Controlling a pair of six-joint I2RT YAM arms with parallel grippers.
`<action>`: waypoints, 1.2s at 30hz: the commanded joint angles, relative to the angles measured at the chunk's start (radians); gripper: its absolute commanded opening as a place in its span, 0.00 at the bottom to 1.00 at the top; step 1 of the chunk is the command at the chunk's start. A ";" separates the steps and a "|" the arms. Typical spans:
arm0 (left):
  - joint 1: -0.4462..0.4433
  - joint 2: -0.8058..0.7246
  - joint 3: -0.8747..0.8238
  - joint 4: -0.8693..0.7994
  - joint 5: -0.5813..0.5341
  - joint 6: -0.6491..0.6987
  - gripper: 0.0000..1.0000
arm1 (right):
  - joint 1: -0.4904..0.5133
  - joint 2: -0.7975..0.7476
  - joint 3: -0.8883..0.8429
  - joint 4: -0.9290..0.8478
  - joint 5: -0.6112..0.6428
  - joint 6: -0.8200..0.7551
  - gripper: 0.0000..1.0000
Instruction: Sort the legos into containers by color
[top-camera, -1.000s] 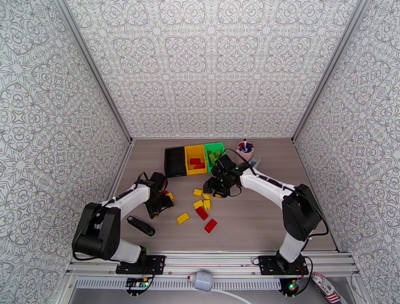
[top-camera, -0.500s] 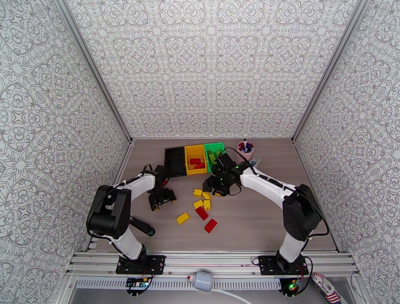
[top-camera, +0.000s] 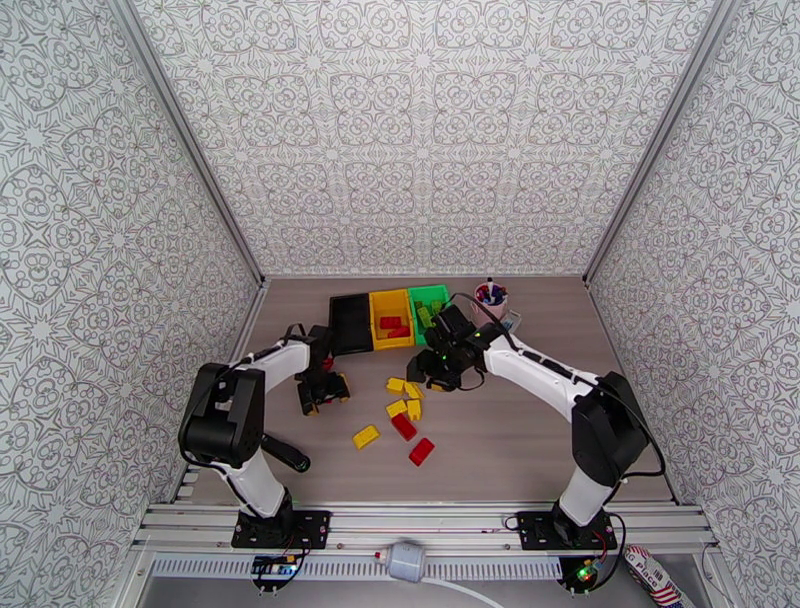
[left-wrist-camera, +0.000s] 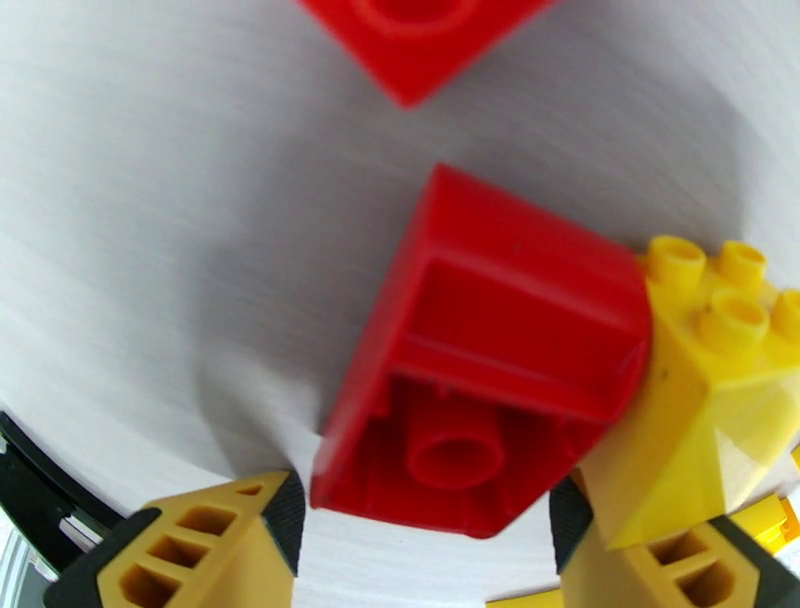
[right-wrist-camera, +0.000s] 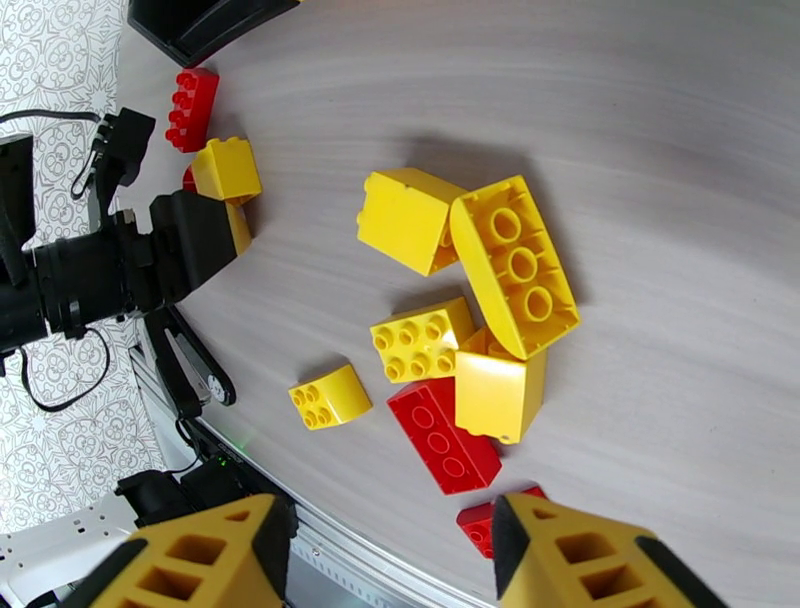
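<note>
At mid-left of the overhead view the left gripper (top-camera: 325, 400) sits low on the table. Its wrist view shows the fingers (left-wrist-camera: 200, 540) flanking an upturned red brick (left-wrist-camera: 480, 370) that touches a yellow brick (left-wrist-camera: 715, 400). I cannot tell whether they pinch it or merely straddle it. At upper centre the black bin (top-camera: 350, 325) looks bare, the yellow bin (top-camera: 385, 302) holds a few red bricks (top-camera: 392, 326), and the green bin (top-camera: 428, 290) holds lime green bricks (top-camera: 428, 314), so sorting looks partly done. The loose legos (right-wrist-camera: 420, 340), yellow and red, lie near the frame's centre and remain to be sorted. The right gripper (right-wrist-camera: 390, 525) hangs over them, fingers spread and holding nothing. Its wrist view reveals studs and hollow undersides too small to read overhead.
</note>
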 joint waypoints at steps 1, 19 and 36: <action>0.023 0.019 0.036 0.033 -0.033 0.042 0.75 | 0.003 -0.026 -0.017 -0.015 0.020 0.007 0.58; -0.013 0.009 0.059 0.017 -0.024 0.058 0.37 | 0.002 -0.070 -0.064 -0.039 0.049 -0.006 0.57; -0.161 -0.141 0.225 0.128 0.226 -0.033 0.35 | -0.043 -0.079 -0.113 -0.095 0.124 -0.002 0.55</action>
